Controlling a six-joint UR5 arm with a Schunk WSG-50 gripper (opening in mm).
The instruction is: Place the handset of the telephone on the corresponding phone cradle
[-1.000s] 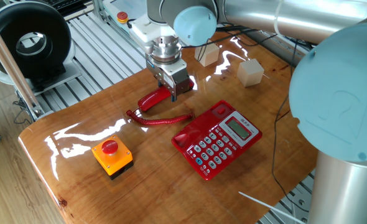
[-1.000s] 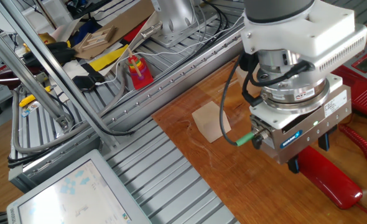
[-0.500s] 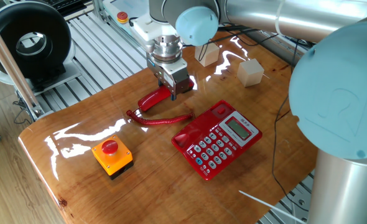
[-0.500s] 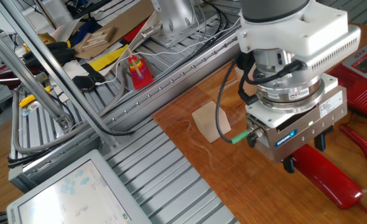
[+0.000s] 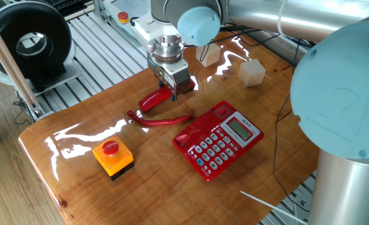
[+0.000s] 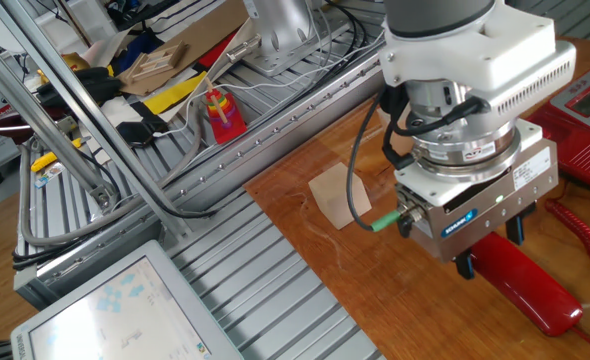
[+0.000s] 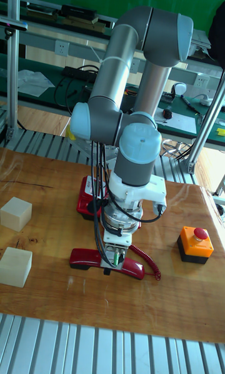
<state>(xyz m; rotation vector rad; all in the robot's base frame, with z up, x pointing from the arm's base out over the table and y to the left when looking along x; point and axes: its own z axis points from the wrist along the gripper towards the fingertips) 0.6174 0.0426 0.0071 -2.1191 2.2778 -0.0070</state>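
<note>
The hand straddled the handset on the worktop beside the telephone, grip uncertain, cradle unfilled.

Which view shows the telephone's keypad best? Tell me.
One fixed view: the telephone lies unobstructed, keypad and display facing the camera. The other fixed view catches only its red corner; in the tall fixed view the arm mostly hides it.

The arm reaches down, wrist vertical, its pincer pointing straight downward with fingers set slightly apart.
</note>
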